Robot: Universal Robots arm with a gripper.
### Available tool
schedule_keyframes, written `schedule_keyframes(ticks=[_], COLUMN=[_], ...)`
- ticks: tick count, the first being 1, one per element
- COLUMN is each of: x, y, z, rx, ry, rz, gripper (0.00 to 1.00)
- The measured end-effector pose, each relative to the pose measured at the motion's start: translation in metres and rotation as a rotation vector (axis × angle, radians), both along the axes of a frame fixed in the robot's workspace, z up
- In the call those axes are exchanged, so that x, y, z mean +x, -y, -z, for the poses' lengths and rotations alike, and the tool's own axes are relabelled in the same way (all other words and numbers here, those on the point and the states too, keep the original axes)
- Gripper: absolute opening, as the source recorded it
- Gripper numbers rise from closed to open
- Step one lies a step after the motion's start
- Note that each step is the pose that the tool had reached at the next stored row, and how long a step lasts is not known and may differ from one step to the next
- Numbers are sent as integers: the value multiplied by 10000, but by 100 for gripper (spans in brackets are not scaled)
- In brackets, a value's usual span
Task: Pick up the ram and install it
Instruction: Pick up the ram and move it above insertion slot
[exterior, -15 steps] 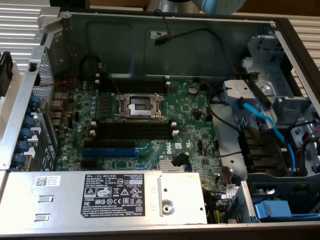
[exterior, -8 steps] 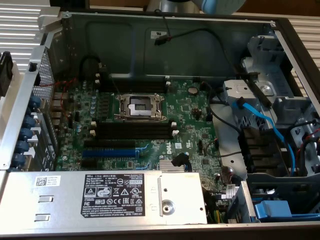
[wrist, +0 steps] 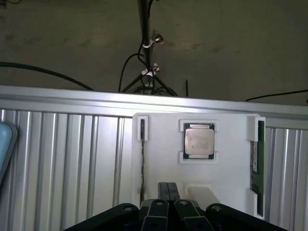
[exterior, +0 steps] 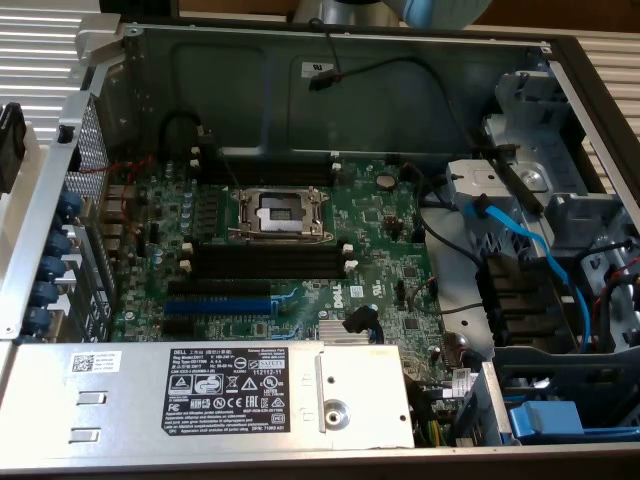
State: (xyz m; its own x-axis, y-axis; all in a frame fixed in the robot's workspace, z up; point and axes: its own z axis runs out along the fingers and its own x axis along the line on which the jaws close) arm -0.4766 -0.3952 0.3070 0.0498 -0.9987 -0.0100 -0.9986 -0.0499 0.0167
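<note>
The ram (wrist: 256,161), a long thin dark-green stick, lies in a holder at one edge of a white tray (wrist: 226,166). My gripper (wrist: 168,186) hangs above the tray, apart from the ram, its two black fingers (wrist: 163,188) pressed together with nothing between them. In the exterior view the open computer case shows the green motherboard (exterior: 380,235) with long black slots with white end clips (exterior: 265,262), and another pair (exterior: 265,172) beyond the processor socket (exterior: 280,212).
A square metal processor chip (wrist: 198,141) sits in the tray's middle, and a thin dark strip (wrist: 142,163) stands in a holder at the tray's other side. Ribbed metal (wrist: 62,163) surrounds the tray. The case holds a blue expansion slot (exterior: 218,305), a labelled power supply (exterior: 240,395) and blue cables (exterior: 530,240).
</note>
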Motion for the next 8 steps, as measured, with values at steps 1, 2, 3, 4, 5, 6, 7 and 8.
schedule_keyframes(ticks=[1, 2, 3, 4, 5, 6, 7, 8], x=[-2, -2, -2, -2, -2, -2, -2, -3], y=[4, 11, 16, 21, 25, 26, 28, 28], z=[8, 15, 22, 31, 41, 53, 67, 80], rx=[-15, -36, -59, -86, -111, -126, -137, -147], ry=[-6, -13, -16, -16, -16, -16, -17, -16], rz=[2, 0, 0, 0, 1, 2, 2, 1], gripper=[10, 10, 10, 10, 10, 10, 10, 10])
